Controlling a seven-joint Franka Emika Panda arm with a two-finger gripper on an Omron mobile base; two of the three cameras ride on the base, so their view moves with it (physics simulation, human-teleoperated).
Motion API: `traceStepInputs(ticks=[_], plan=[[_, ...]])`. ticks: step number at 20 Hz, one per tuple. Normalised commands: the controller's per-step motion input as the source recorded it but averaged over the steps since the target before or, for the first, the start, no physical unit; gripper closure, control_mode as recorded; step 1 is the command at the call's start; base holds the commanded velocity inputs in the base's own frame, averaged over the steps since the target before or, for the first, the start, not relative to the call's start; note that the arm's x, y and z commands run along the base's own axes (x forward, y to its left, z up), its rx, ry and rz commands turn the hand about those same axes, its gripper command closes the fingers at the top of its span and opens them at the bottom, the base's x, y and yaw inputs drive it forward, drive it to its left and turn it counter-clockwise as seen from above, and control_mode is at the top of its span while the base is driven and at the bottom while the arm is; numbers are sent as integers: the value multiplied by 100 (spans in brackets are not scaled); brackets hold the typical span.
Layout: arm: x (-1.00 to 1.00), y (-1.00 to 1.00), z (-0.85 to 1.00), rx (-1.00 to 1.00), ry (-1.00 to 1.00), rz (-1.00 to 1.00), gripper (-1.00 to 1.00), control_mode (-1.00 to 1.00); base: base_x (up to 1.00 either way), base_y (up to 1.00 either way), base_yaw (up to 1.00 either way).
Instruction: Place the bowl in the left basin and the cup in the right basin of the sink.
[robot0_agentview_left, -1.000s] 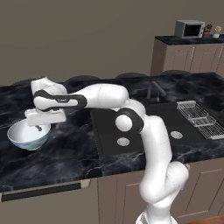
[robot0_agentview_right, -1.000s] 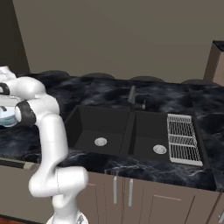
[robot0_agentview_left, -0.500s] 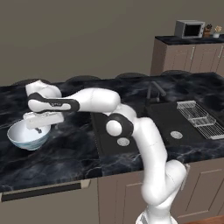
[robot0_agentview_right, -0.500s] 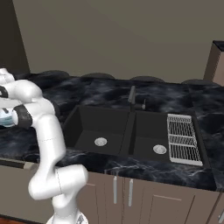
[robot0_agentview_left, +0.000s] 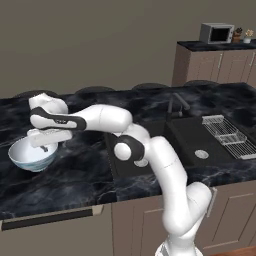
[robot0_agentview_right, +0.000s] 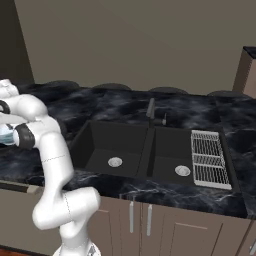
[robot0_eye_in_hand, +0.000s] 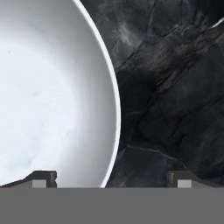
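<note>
The gripper (robot0_eye_in_hand: 111, 179) hangs open, its two tips straddling the rim of the white bowl (robot0_agentview_left: 31, 155), one over the inside, one over the black marble counter (robot0_eye_in_hand: 175, 87). The bowl sits on the counter well left of the sink (robot0_agentview_right: 145, 150). It looks rigid, smooth, probably slippery and breakable; the thin rim wall seems the sensible place to pinch.
</note>
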Motion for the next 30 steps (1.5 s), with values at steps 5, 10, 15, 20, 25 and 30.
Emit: traceStepInputs(ticks=[5, 10, 15, 20, 25, 30], plan=[[21, 1, -12, 0, 0, -5, -100, -100, 0, 0, 0], [19, 5, -14, 1, -1, -5, -100, -100, 0, 0, 0], [13, 5, -17, 7, -3, -4, -100, -100, 0, 0, 0], [8, 1, -13, 6, -2, -4, -100, -100, 0, 0, 0], [0, 1, -18, 1, 0, -7, -100, -100, 0, 0, 0], [0, 9, -23, 0, 0, -11, 100, -100, 0, 0, 0]])
